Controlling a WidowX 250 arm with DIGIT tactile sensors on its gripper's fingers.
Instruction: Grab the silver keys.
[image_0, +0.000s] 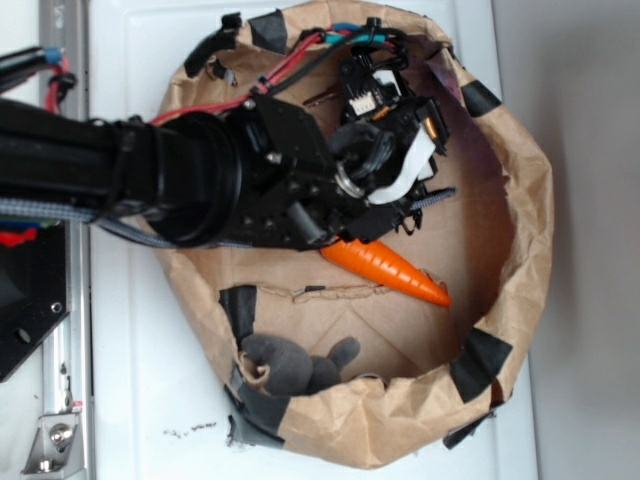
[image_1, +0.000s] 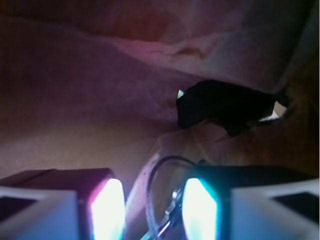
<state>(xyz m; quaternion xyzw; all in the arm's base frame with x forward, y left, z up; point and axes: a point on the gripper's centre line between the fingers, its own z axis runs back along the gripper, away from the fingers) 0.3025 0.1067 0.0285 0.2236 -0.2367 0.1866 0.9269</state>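
Glowing nearest the wrist lens: two pale, flat-faced fingers (image_1: 107, 207) of the tool (image_1: 153, 207), lit pink on one and blue-green on the other. Standing moderately apart, not clamped on anything. Lying in that gap, close against the right-hand finger in the wrist view: the silver keys (image_1: 172, 202), shiny thin metal catching the light, with a dark looped wire ring arching up over them. Resting on crumpled brown paper, deep in shadow. Showing beyond them, a torn patch of matte black tape (image_1: 225, 107) on the creased wall.

Reaching, in the exterior view, into a wide brown paper bag (image_0: 520, 250) with a rolled rim and black tape patches: the black jointed arm (image_0: 150, 170). Lying inside, a smooth, tapered orange toy carrot (image_0: 385, 265) and a soft grey plush toy (image_0: 290, 365). Sitting on a white bench (image_0: 140, 380).
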